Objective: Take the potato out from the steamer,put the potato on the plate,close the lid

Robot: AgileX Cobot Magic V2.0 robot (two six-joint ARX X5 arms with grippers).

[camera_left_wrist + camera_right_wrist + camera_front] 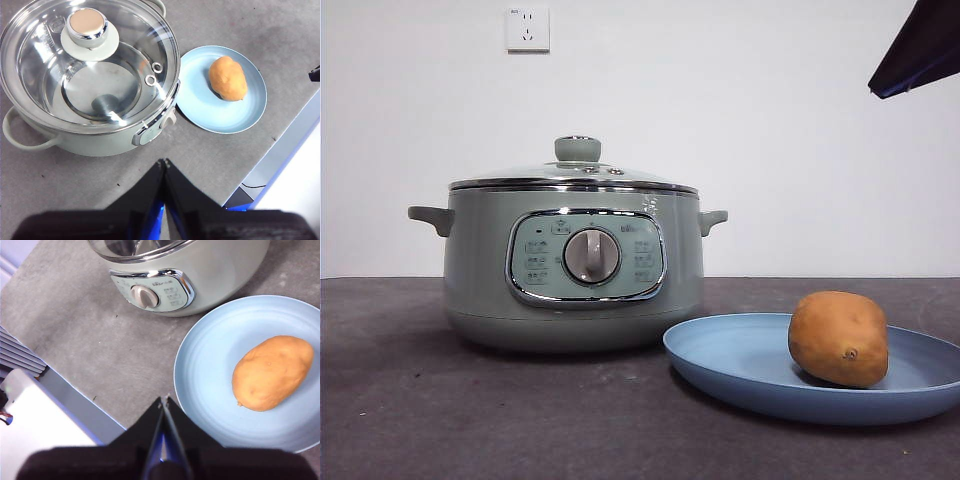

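Grey desk (440, 420): potato (838, 338) lies on plate (740, 365) beside steamer (570, 265), lid (90, 65) seated. Left hand (165, 162) and right hand (164, 401) are closed, empty, raised. Risk: a careless retreat might nudge the plate.

My left gripper (164, 162) shows two matte black, wedge-shaped jaws with a streak of blue between them. My right gripper (164, 400) looks identical, black with blue inside. A dark angular arm tip (920, 50) shows up front.
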